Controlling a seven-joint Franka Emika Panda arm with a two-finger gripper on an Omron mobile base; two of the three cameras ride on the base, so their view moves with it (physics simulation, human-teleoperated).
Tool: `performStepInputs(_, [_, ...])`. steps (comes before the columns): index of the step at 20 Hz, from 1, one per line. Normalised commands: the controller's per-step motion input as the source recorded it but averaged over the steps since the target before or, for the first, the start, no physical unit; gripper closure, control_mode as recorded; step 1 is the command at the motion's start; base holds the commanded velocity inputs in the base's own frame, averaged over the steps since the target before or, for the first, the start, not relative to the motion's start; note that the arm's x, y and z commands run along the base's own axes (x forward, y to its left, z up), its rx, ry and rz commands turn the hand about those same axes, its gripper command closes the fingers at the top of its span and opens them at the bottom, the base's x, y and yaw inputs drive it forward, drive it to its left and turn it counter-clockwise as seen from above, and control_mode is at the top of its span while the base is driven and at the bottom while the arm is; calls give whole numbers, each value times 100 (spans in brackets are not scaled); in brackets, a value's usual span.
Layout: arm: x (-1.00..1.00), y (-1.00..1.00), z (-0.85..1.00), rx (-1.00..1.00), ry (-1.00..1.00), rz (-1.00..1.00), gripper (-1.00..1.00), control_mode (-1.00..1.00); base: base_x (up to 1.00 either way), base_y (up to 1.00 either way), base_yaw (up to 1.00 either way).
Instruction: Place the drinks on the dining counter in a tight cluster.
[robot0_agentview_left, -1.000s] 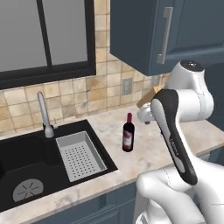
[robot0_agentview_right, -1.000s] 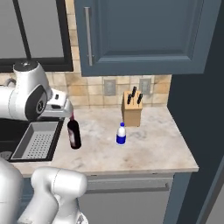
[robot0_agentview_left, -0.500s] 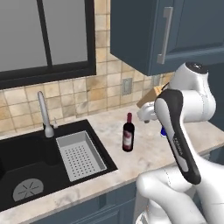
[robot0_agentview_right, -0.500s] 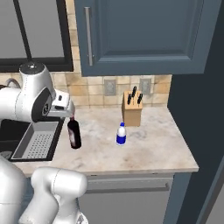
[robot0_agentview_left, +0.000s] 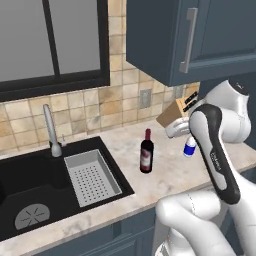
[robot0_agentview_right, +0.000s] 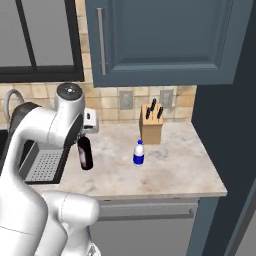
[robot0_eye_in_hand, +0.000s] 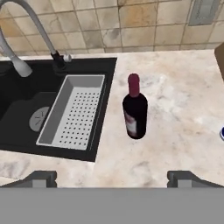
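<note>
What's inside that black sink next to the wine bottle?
Inside the black sink sits a grey perforated drying tray along its right side, and a round drain shows beside it. Whatever lies beneath the tray is covered.

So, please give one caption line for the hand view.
Open gripper above upright wine bottle beside the black sink.

Dark wine bottle (robot0_eye_in_hand: 134, 112) with a red top and pale label there on my beige-veined marble tabletop (robot0_eye_in_hand: 175, 131). Small clear bottle (robot0_agentview_right: 139, 153), blue label, blue cap. Black sink (robot0_agentview_left: 30, 185), grey perforated tray (robot0_eye_in_hand: 74, 111), tan tiled backsplash (robot0_agentview_left: 115, 100), dark blue cabinets (robot0_agentview_right: 160, 40), wooden knife block (robot0_agentview_right: 151, 128).
</note>
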Motion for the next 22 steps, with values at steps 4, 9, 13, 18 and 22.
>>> performStepInputs(4, [37, -28, -4, 6, -5, 24, -100, -100, 0, 0, 0])
performStepInputs(9, [5, -14, -2, 4, -2, 23, -100, -100, 0, 0, 0])
performStepInputs(13, [13, -9, -16, 17, -9, 30, -100, -100, 0, 0, 0])
performStepInputs(18, [29, 0, -18, 24, -15, 33, -100, -100, 0, 0, 0])
performStepInputs(22, [21, 0, -4, 22, -14, 29, -100, -100, 0, 0, 0])
